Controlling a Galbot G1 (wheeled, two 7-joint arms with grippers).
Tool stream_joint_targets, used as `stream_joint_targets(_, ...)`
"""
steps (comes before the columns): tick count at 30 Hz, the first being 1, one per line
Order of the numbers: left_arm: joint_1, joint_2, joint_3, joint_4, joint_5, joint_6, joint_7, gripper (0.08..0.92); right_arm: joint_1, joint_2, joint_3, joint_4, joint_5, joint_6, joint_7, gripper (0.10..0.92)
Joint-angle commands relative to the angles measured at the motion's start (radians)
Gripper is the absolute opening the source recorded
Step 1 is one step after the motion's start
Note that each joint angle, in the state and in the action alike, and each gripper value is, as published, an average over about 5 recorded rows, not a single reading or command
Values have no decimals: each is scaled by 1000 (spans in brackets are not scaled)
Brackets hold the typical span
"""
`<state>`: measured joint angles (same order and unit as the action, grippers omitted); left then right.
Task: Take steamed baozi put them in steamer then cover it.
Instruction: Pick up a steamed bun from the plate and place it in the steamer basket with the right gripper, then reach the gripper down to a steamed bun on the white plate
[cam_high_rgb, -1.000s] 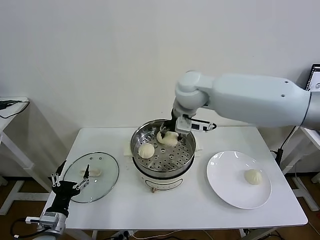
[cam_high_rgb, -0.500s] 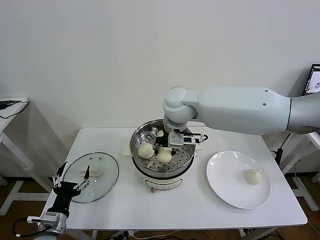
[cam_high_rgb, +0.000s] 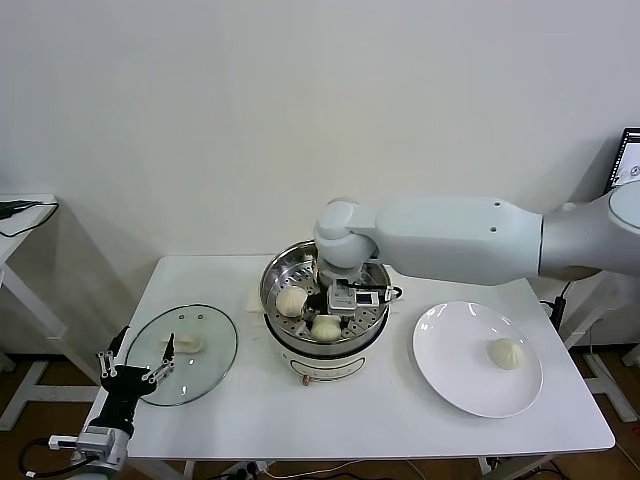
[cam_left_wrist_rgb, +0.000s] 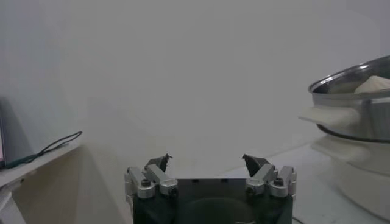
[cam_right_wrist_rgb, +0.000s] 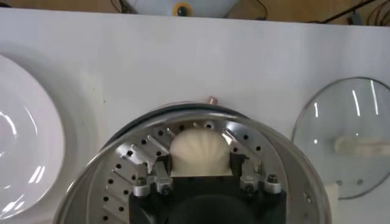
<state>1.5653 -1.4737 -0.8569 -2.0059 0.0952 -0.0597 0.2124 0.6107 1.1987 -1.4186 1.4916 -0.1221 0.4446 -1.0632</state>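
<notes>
The steel steamer (cam_high_rgb: 272, 283) stands on its white pot base at the table's middle. My right gripper (cam_high_rgb: 329, 316) reaches down inside it, shut on a baozi (cam_high_rgb: 326, 328) that rests on the perforated floor near the front. In the right wrist view that baozi (cam_right_wrist_rgb: 201, 152) fills the gap, and both fingers (cam_right_wrist_rgb: 163, 165) touch its sides. Another baozi (cam_high_rgb: 291, 300) lies in the steamer's left part. A third baozi (cam_high_rgb: 506, 353) sits on the white plate (cam_high_rgb: 458, 372). My left gripper (cam_high_rgb: 135, 366) stays parked, open and empty, off the table's front left corner.
The glass lid (cam_high_rgb: 205, 362) with a white handle lies flat on the table left of the steamer, close to the left gripper. The right arm's thick white forearm (cam_high_rgb: 450, 240) spans above the table from the right. The left wrist view shows the steamer's rim (cam_left_wrist_rgb: 344, 85) farther off.
My right gripper has carried the baozi from the steamer's back rim down and forward, and the baozi now rests on the steamer floor. The left arm has not moved.
</notes>
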Motion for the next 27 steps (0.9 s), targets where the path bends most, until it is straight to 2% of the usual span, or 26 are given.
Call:
stream_joint_targets(1,1,-1,-4,-5,-1,1,0,823,-43,11,8,-26,-24,-3,-5,656)
stream_joint_targets(5,2,-3,-3,-8,-1,1,0,823,-40,8,16,-28,-25,-5,-5,664)
stream_joint_targets(10,4,-4,-2,-9,-1,1,-1,823,-9,-27,48,-21,-11,-11,-3,765)
stream_joint_targets(13,3,-5,2,-9,0,4,-1,823,32,-79,73,-15,17,-21,-8,812)
stream_joint_targets(18,4,-8,12,-11,3,7,-2,823,139,-213,79,8,134,-60,-45,822)
stream_joint_targets(20,5,-8,15,-13,4,6,-2,823,169,-286,79,17,209,-111,-74,822)
stream_joint_targets(24,8,-7,18,-21,7,7,-3,823,194,-460,76,35,361,-311,-143,823)
stream_joint_targets(27,10,-4,20,-26,8,7,-3,823,161,-584,85,33,415,-438,-193,823)
